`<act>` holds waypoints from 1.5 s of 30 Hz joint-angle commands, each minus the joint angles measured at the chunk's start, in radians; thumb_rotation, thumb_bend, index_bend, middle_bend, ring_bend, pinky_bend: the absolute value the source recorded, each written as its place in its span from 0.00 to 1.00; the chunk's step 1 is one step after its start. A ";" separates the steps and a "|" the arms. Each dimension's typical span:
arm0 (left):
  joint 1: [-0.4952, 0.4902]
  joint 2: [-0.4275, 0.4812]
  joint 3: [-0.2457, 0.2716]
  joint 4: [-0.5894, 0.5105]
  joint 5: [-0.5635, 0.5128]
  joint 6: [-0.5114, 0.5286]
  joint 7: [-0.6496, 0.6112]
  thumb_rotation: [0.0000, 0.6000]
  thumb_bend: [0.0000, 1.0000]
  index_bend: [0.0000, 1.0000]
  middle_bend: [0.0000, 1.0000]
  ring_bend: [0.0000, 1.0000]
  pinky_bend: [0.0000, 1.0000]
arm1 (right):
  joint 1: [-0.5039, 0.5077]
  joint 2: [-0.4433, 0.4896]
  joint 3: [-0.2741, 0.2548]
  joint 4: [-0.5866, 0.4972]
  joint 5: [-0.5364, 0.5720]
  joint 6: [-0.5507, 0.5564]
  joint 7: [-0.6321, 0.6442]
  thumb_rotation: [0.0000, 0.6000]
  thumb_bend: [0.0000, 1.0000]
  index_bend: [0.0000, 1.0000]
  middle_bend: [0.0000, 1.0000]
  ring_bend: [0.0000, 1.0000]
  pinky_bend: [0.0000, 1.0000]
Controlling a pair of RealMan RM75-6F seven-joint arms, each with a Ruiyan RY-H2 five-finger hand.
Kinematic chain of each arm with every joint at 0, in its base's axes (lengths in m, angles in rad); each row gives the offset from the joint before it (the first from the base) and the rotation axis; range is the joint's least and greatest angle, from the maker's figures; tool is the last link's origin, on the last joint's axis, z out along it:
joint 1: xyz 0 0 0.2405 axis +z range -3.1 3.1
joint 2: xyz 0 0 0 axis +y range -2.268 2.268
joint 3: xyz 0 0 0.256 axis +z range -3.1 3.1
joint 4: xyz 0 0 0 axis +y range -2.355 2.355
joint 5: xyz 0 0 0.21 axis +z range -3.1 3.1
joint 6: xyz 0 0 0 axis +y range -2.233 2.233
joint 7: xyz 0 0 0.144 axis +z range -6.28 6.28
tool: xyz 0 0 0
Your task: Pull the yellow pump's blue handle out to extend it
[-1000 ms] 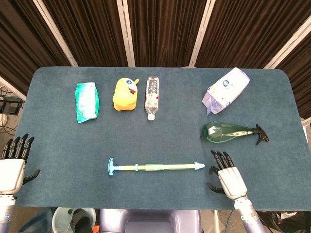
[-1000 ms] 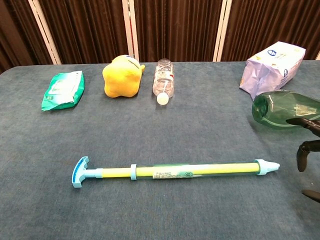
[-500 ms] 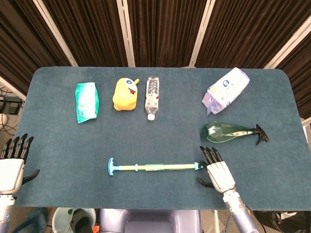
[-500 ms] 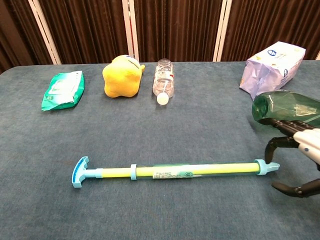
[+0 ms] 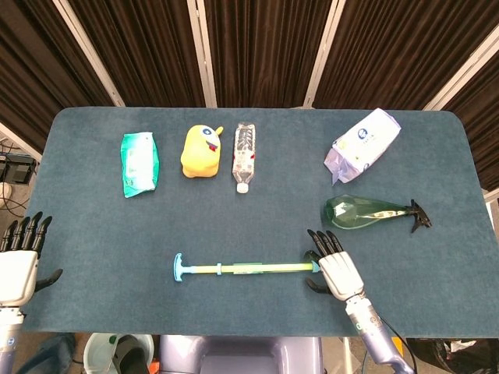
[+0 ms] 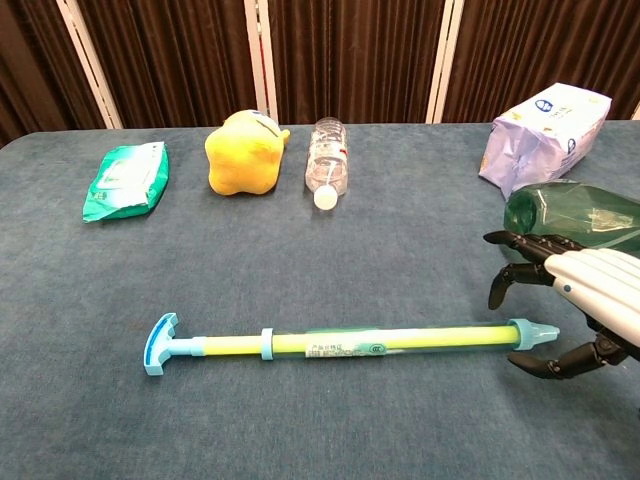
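Chest view: right robot hand [image 6: 580, 305] arches spread fingers over the slim yellow plastic pump [image 6: 350, 343]'s tapered tip.

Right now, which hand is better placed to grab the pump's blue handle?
Left. The blue handle is at the pump's left end, on the left hand's side, and that hand is open. The right hand hovers open over the opposite nozzle end, better suited to bracing it.

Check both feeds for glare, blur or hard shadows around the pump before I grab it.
Head view: even light, pump sharp, right hand over its tip. Chest view: soft shadow only, label readable, hand cropped at the frame edge.
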 commanded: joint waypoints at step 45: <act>-0.155 -0.177 -0.055 0.236 -0.026 -0.192 -0.289 1.00 0.17 0.23 0.00 0.00 0.02 | 0.045 -0.060 -0.033 0.105 0.009 0.010 0.106 1.00 0.36 0.71 0.08 0.00 0.00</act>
